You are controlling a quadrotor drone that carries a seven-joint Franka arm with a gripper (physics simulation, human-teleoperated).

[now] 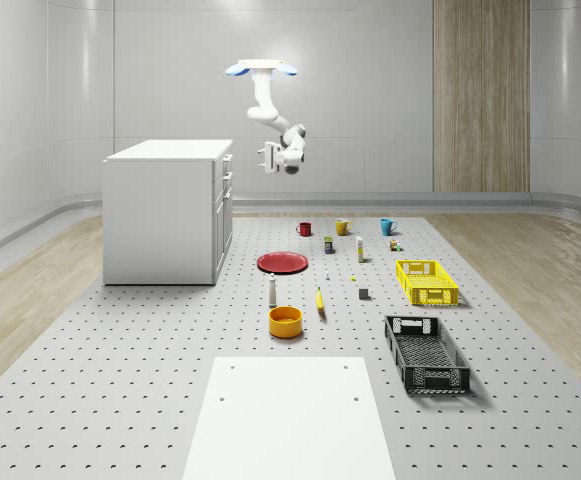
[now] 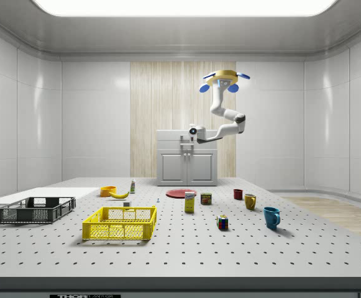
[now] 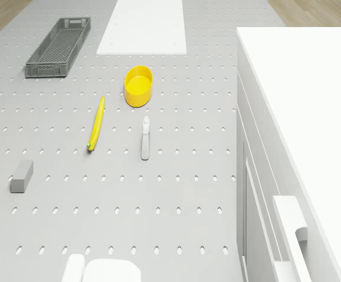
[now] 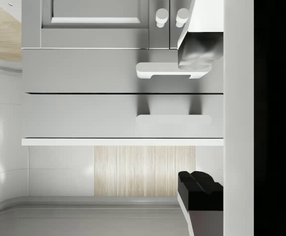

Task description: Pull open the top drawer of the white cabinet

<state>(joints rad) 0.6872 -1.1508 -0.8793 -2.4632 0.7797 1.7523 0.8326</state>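
The white cabinet (image 1: 165, 215) stands at the whole-scene view's left, its drawer front facing right. Its top drawer (image 1: 226, 163) sits flush with the one below it. My drone (image 1: 261, 69) hovers in front of that face, higher than the cabinet top. The arm bends down and holds my gripper (image 1: 267, 158) level with the top drawer, a short gap away from it. In the wrist view the gripper (image 4: 199, 119) is open, fingers (image 4: 200, 186) spread wide, in line with the top drawer handle (image 4: 174, 119). From the side, the gripper (image 2: 185, 141) is before the cabinet (image 2: 187, 162).
On the pegboard table (image 1: 120, 380) past the cabinet lie a red plate (image 1: 282, 262), an orange bowl (image 1: 285, 321), a banana (image 1: 320, 300), a small bottle (image 1: 272, 291), three mugs, a yellow crate (image 1: 426, 282) and a black crate (image 1: 426, 352). A white panel (image 1: 290, 415) lies at the front.
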